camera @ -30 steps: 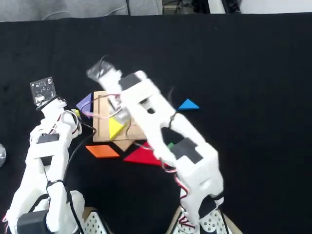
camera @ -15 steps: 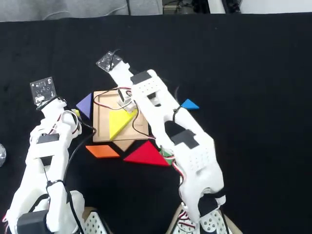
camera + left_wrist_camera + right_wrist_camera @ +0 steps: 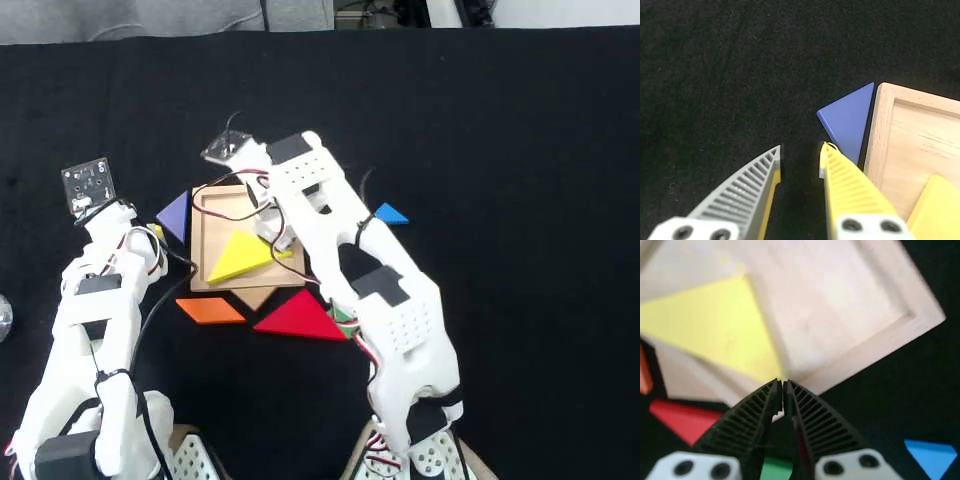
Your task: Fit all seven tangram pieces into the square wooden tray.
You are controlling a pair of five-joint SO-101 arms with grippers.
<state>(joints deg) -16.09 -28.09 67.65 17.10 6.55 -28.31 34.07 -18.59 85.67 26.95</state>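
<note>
the right gripper [image 3: 780,385] hangs low over the square wooden tray [image 3: 880,345]. its black jaws are drawn together to a hairline, and nothing shows clamped between them. one sharp corner of the large yellow triangle [image 3: 715,325] meets its tips. the rest of the piece lies ahead of the gripper, inside the tray. the triangle's long edge runs away from the tips on a slant, not square to the tray's rim. whether the piece sits quite flat cannot be told.

the next move likely turns on that slant. this arm is the nearer one, and a nudge at the corner would probably swing the long edge until it lines up with a wall.

the left gripper [image 3: 800,150] is just outside the tray. its jaws are partly open and empty. a blue-violet triangle [image 3: 850,117] lies just ahead of its yellow finger and close against the tray's outer wall.

back from the right gripper's tips, towards its wrist, lie a red triangle [image 3: 682,420] and a green piece [image 3: 775,472]. a small blue triangle [image 3: 930,455] lies off to one side on the black cloth.
</note>
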